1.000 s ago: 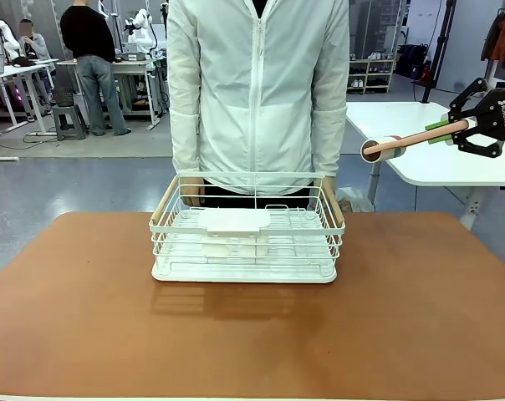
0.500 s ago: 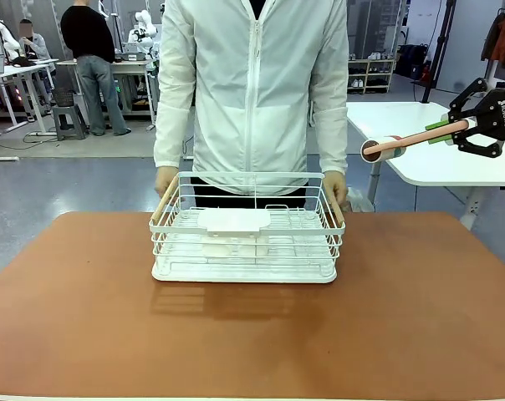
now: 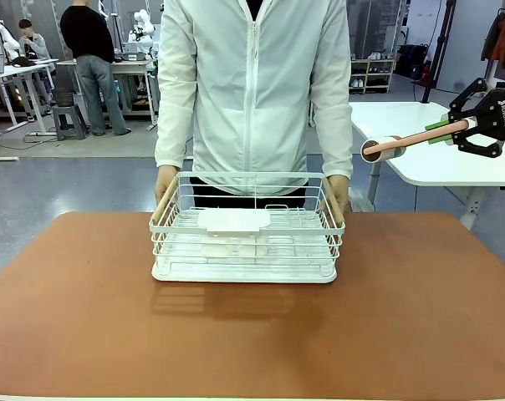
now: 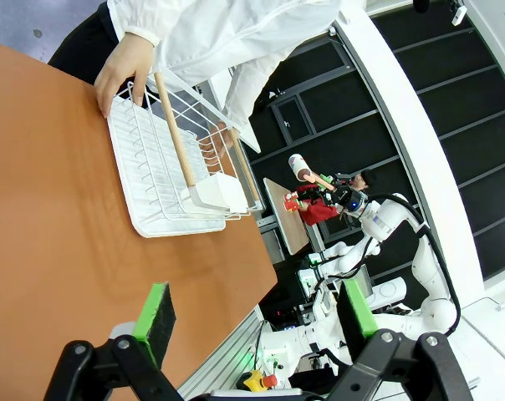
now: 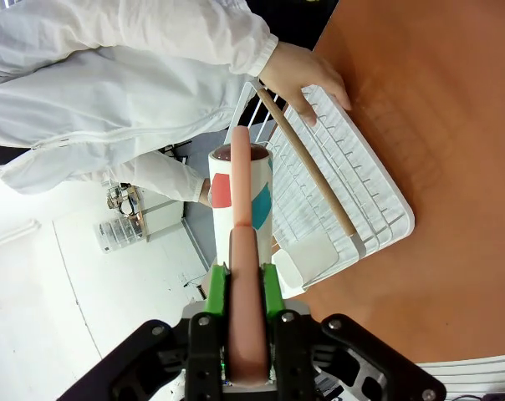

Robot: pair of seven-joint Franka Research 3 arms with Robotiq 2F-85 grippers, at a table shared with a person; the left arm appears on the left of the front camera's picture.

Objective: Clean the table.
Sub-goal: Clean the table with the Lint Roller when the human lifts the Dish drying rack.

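The reddish-brown table (image 3: 420, 326) carries a white wire basket (image 3: 246, 234) at its far middle. A person in a white jacket stands behind it, one hand (image 3: 165, 182) beside each wooden side handle. High at the right, off the table's far right corner, my right gripper (image 3: 455, 127) is shut on the pink handle of a lint roller (image 3: 385, 149) whose roll points left. In the right wrist view the right gripper (image 5: 244, 288) clamps that handle below the roll (image 5: 242, 200). My left gripper (image 4: 257, 322) stands open over the table (image 4: 52, 225), with nothing between its fingers.
A white-topped table (image 3: 436, 159) stands behind the right arm. The basket (image 4: 165, 167) holds a small white tray (image 3: 234, 220). Bare tabletop stretches in front of the basket and to both sides. Other people stand at benches far back left.
The person's hands have come out to the basket's sides and now rest beside its handles. The right gripper and the lint roller have not moved.
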